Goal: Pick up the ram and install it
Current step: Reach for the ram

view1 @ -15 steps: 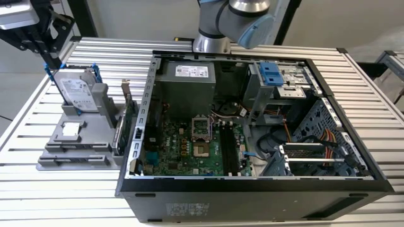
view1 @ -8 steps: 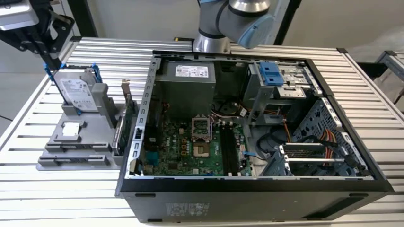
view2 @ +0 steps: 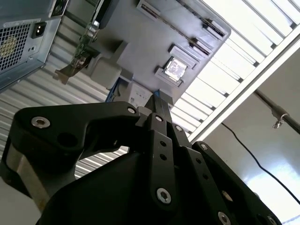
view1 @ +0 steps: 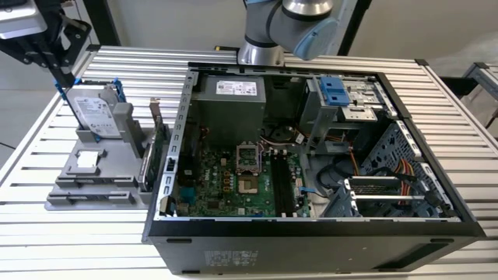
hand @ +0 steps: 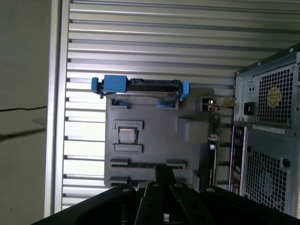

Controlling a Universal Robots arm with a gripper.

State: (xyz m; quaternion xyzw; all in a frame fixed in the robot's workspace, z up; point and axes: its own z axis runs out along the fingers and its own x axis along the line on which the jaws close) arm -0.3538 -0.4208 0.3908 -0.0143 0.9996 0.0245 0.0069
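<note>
- End effector [view1: 69, 79] of black linked bars: fingers drawn together to a narrow tip, nothing seen between them. Same closed look in both wrist views [view2: 158, 104] [hand: 164, 171].
- Hanging at the exterior view's upper left, over the far end of the grey moulded holder [view1: 74, 175]. Tip just beside the upper corner of the silver hard drive in its blue frame [view1: 97, 116].
- Thin, dark greenish ram [view1: 144, 170], seemingly on edge in the long slots at the holder's end nearest the exterior camera. Well apart from the tip, nearer the camera; untouched.
- Grey-and-blue arm joint [view1: 300, 23] behind the open black computer case [view1: 311, 239], stretched toward the exterior view's left. End effector almost upright, fingers pointing down.
- Long black memory slots [view1: 281, 184] on the green motherboard [view1: 218, 186] inside the case, far from the tip.
- Case wall close along the green expansion card. Ribbed metal tabletop [view1: 46, 233] bare on the holder's other sides.
</note>
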